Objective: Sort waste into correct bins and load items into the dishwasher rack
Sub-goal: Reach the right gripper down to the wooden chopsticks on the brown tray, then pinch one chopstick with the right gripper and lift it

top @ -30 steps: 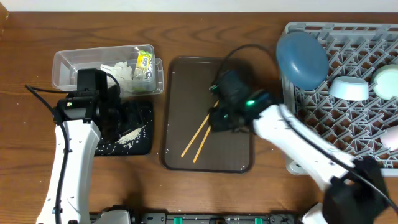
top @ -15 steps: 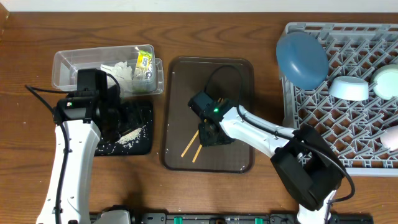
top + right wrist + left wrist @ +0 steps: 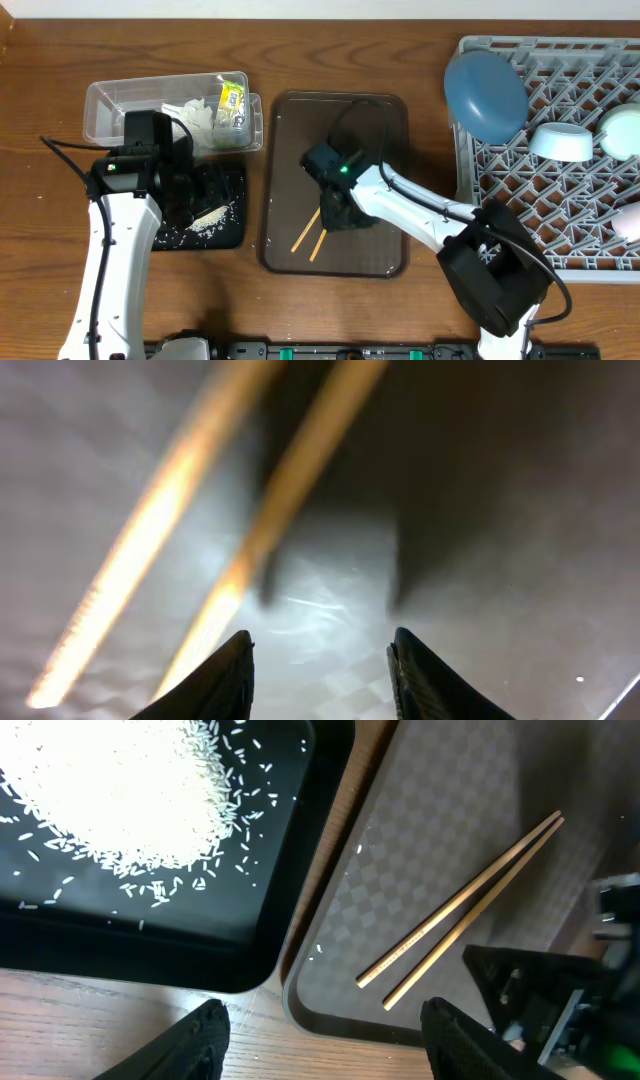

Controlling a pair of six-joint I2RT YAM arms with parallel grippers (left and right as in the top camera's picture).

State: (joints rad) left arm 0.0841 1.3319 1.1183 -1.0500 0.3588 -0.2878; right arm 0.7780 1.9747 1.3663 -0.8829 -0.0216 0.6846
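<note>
While the left hand (image 3: 325,1012) gapes wide, the right hand (image 3: 320,645) hangs parted by the chopsticks (image 3: 305,460).

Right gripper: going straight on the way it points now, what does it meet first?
Probably the nearer chopstick on the brown tray, just ahead of the right gripper; blurred depth, so possibly bare tray first.

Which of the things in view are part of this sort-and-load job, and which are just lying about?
Job: chopsticks, rice, black tray, tissue, wrapper, clear tub, dishwasher rack, blue plate, pale bowl, mint-green bowl, pink cup.
Lying about: brown serving tray under the chopsticks, wooden table.
</note>
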